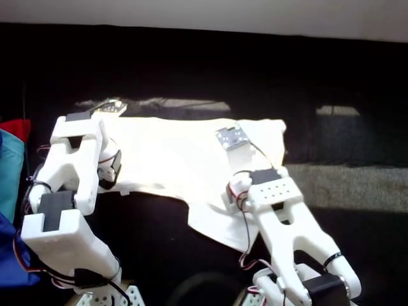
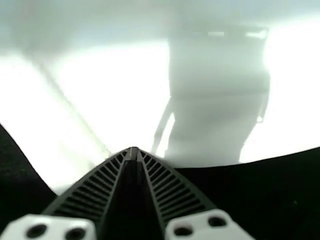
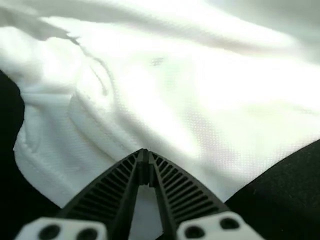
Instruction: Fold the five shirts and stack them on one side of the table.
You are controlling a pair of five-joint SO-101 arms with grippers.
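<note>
Left gripper (image 2: pixel 132 152) and right gripper (image 3: pixel 143 155) were closed at the white shirt's (image 1: pixel 185 159) near edge; they needed to lift together.

One camera high, two riding the wrists.
The high view looks down the desk (image 1: pixel 159 229) from behind both arms; wrist views face along the left claw (image 2: pixel 132 152) and right claw (image 3: pixel 143 155), close on the white shirt (image 1: pixel 178 153) all three share.
</note>
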